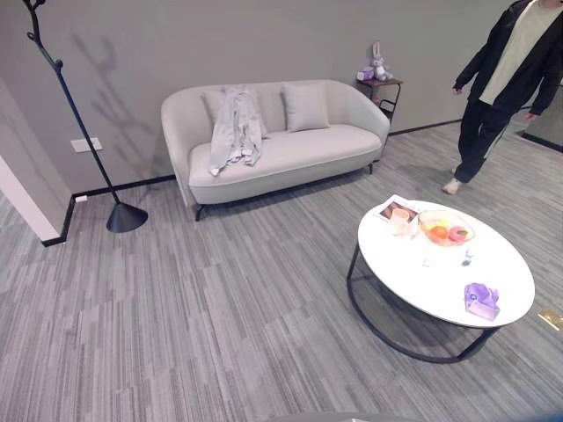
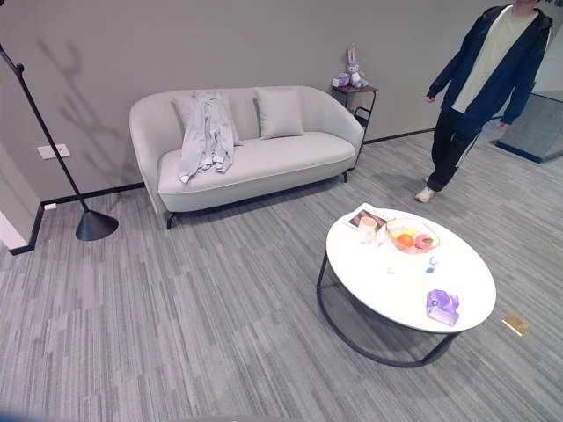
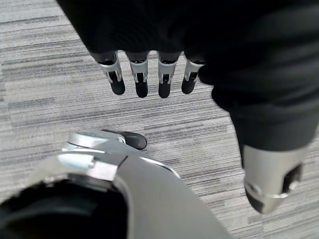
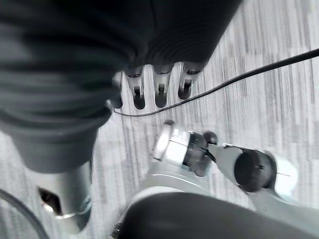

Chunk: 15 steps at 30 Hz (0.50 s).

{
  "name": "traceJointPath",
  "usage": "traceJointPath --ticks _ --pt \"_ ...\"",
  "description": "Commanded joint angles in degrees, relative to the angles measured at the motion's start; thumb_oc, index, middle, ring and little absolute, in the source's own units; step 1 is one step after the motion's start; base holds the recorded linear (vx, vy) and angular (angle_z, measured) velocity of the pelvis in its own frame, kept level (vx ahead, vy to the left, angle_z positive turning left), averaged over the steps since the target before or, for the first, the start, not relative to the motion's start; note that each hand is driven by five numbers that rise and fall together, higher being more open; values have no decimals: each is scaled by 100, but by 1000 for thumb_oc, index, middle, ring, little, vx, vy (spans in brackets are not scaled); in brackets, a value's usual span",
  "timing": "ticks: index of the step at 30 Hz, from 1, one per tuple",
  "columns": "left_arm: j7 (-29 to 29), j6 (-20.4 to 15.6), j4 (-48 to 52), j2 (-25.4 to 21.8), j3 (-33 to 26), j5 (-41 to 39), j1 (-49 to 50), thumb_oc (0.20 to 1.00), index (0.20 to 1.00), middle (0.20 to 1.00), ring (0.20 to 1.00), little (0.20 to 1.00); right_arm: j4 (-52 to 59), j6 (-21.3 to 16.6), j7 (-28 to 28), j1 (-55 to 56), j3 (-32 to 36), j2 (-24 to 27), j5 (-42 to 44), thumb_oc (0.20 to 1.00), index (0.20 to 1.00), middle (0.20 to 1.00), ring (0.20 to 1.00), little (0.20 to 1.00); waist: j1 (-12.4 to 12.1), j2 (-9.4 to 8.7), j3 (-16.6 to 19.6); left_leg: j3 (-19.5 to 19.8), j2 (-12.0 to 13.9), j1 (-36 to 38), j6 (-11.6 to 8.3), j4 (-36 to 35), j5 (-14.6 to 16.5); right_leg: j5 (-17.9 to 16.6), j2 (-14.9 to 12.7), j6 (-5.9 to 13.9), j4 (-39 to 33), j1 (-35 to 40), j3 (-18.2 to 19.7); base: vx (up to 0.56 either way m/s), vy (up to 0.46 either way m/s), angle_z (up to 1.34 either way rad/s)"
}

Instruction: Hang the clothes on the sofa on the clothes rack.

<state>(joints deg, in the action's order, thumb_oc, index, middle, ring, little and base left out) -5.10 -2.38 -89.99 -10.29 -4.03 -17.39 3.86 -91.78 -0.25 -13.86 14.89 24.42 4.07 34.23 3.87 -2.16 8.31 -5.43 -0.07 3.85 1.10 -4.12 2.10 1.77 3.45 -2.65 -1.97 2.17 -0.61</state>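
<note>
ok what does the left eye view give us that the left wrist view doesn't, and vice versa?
Left eye view: the sofa with the grey garment draped over its back and seat, the black clothes rack to its left, the round white table, and a person walking at the right.
Left wrist view: the left hand, fingers straight, holding nothing, hanging above the floor.
Shared: the grey striped carpet.

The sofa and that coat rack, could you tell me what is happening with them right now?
Nothing is being handled yet. The grey garment lies draped over the sofa, and the clothes rack stands bare beside it. The left robot hand and right robot hand hang open over the carpet. A person walks nearby.
</note>
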Motion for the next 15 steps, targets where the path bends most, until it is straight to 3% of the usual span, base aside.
traceJointPath --ticks 1,8,15 --pt "-192 -2 -183 1431 110 -169 -571 1000 1000 1000 1000 1000 -562 49 8 -522 262 -524 -59 1000 1000 1000 1000 1000 91 97 140 124 248 22 -359 -88 -166 -797 -391 555 -285 -52 230 0 0 0" --pt "-216 -53 -164 1466 490 -380 -752 1000 1000 1000 1000 1000 -562 -3 -80 -808 -299 -515 -215 1000 1000 1000 1000 1000 -2 96 100 212 164 -56 -376 -88 -111 -827 -445 551 -296 -31 197 0 0 0" --pt "-305 -89 -13 1508 819 -97 -670 1000 1000 1000 1000 1000 -402 -49 -196 -966 -668 -636 -353 1000 1000 1000 1000 1000 -80 84 39 251 143 -17 -376 -88 -119 -831 -452 535 -277 15 197 -2 3 1"
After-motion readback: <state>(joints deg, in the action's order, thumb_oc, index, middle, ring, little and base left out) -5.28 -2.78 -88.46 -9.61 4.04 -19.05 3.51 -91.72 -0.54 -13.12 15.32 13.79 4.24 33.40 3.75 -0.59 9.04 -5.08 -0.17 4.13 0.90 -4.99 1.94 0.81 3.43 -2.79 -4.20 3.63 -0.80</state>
